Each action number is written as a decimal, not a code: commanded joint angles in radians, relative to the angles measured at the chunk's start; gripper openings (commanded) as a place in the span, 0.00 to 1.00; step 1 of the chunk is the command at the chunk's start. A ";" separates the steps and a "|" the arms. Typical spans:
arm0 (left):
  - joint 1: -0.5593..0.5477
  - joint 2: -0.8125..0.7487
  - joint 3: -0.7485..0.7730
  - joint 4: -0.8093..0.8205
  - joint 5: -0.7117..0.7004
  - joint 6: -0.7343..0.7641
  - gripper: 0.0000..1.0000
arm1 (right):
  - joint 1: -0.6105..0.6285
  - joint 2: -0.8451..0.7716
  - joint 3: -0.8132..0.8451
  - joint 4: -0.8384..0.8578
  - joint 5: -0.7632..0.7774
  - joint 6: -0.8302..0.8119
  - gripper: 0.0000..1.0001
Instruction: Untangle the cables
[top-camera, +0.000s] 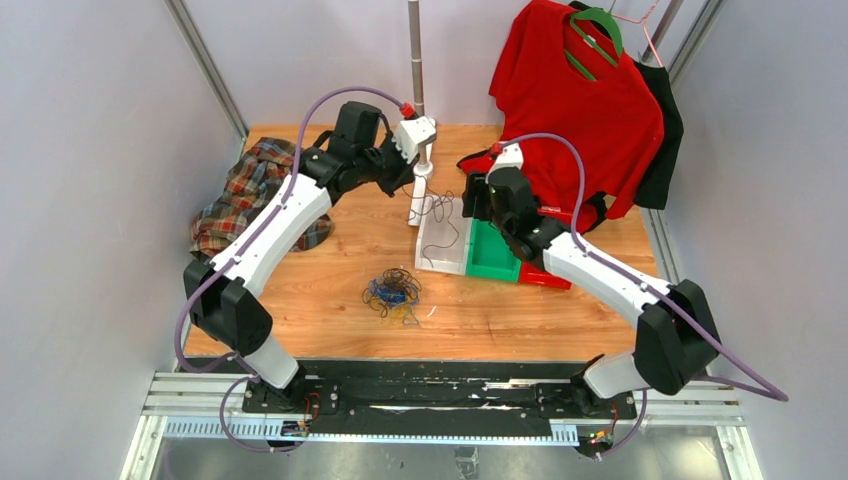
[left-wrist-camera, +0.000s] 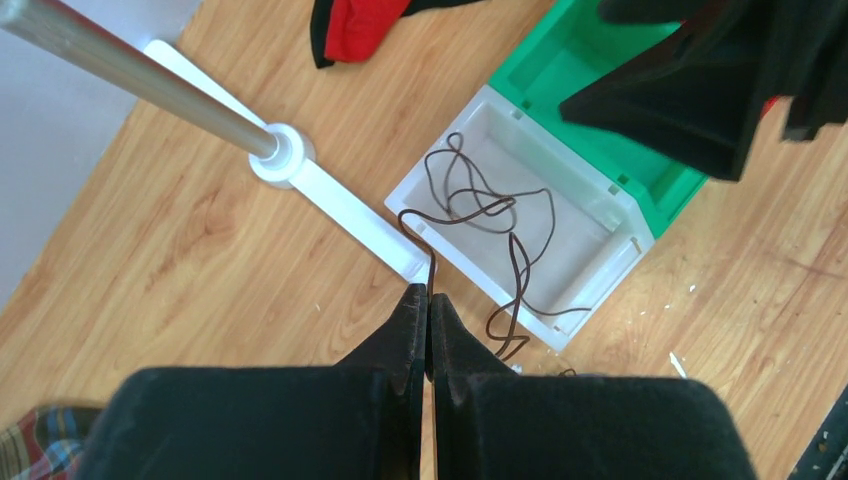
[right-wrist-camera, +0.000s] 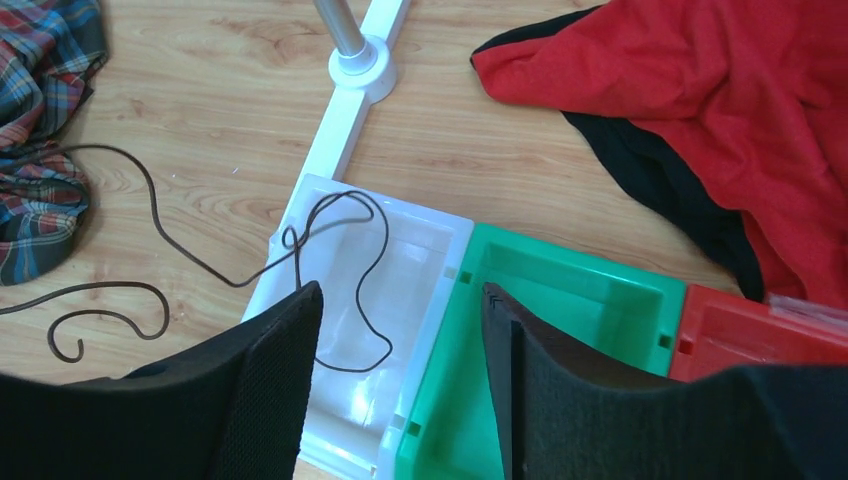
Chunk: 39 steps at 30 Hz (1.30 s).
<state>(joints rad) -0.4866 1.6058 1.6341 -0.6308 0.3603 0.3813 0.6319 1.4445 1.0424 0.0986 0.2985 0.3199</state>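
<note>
One cable out of several looks freed so far; I judge the task to be at an early stage. Nearest the arm bases, the wad of blue, yellow-orange and black cables lies on the surface in a knotted heap. It sits at about 7 o'clock from the white bin, close to it, with neither arm near it. All of that remains to be separated.

Further back, a single black cable lies looped loosely in the white bin. From the left wrist view, one strand spills over the rim at about 6 o'clock onto the wood. Another rises from the 9 o'clock edge into the left gripper, whose jaws are clenched on it. The right wrist view shows more of this cable trailing across the wood towards the plaid cloth. So it is apart from the wad but not yet wholly inside the bin.

The right gripper hangs over the seam between the white bin and the green bin, its jaws spread and grasping nothing. The green bin shows no cable. The red bin, at 3 o'clock of the green one, is only partly visible.

Farthest back stand the pole and the red shirt, neither part of the job.
</note>
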 joint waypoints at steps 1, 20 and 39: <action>-0.015 0.000 -0.025 0.041 -0.025 0.003 0.00 | -0.027 -0.063 -0.033 -0.040 0.005 0.051 0.60; -0.137 0.187 -0.132 0.237 -0.199 -0.020 0.01 | -0.029 -0.231 -0.118 -0.038 0.096 0.112 0.64; -0.148 0.259 -0.076 0.250 -0.207 -0.031 0.53 | -0.029 -0.230 -0.107 0.021 0.043 0.059 0.65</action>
<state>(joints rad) -0.6258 1.9366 1.5227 -0.3763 0.1509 0.3542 0.6144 1.2201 0.9195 0.0807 0.3550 0.4084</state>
